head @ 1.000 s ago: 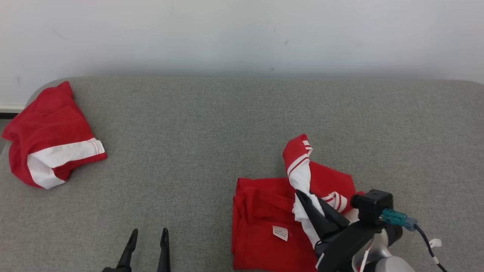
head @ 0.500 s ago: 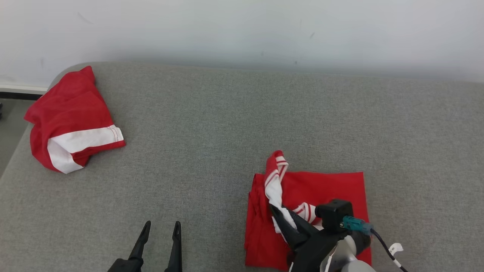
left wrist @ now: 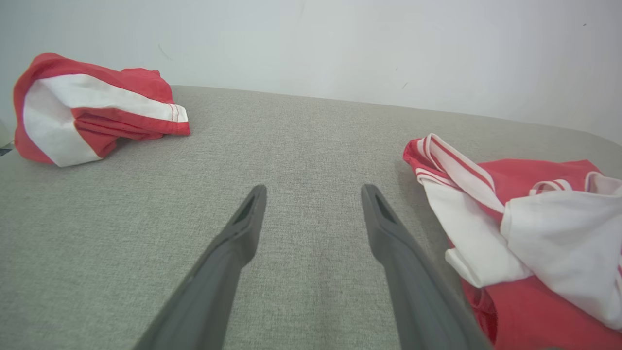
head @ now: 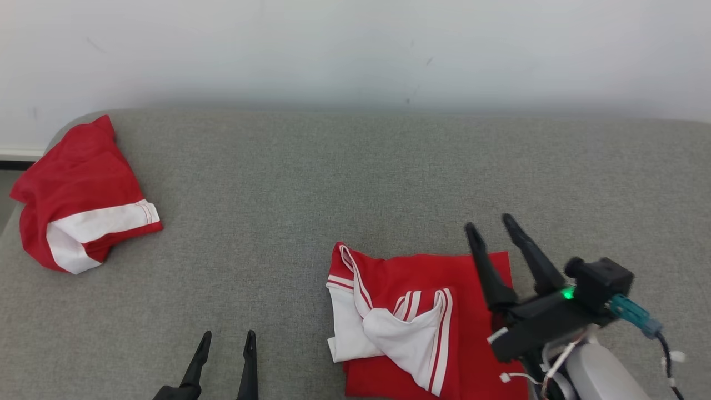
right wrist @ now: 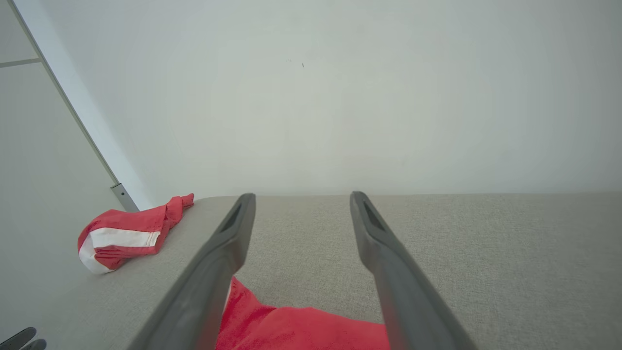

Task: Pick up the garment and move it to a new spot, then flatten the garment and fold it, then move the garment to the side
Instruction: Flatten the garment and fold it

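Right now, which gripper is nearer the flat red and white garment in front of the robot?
Right. The right gripper hangs open above the right edge of the garment. The left gripper is open too, off to its left above the bare grey cushion, apart from it.

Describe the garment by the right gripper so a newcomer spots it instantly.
On the grey padded surface, look near the front, right of centre, by the right gripper. This garment lies flat, white striped sleeves crossed on red; the other garment sits bunched at the far left.
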### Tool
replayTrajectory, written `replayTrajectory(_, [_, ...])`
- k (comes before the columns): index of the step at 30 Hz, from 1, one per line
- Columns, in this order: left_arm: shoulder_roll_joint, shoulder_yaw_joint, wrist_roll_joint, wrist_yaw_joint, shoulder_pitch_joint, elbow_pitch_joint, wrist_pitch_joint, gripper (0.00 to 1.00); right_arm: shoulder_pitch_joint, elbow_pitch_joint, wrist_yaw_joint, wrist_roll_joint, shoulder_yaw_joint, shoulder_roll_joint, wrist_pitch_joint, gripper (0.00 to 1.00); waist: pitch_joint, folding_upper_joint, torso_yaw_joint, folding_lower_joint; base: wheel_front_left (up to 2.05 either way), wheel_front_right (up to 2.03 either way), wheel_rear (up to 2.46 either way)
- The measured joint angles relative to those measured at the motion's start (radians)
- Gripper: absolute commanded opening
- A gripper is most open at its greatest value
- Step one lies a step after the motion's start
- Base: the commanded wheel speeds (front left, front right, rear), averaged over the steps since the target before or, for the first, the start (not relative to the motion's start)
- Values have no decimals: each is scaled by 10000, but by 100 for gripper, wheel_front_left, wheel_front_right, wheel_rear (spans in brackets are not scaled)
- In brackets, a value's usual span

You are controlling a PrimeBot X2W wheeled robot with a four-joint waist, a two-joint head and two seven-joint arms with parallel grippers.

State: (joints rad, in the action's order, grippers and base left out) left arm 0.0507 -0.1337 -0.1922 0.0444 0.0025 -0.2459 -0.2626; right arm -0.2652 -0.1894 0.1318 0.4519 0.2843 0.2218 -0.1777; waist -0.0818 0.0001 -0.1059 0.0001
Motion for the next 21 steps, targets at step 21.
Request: replayTrajectory(21, [2, 40, 259, 82, 112, 0, 0, 100, 736, -2115, 0, 796, 451, -31, 989, 100, 42, 0, -410, 0, 0, 0, 0])
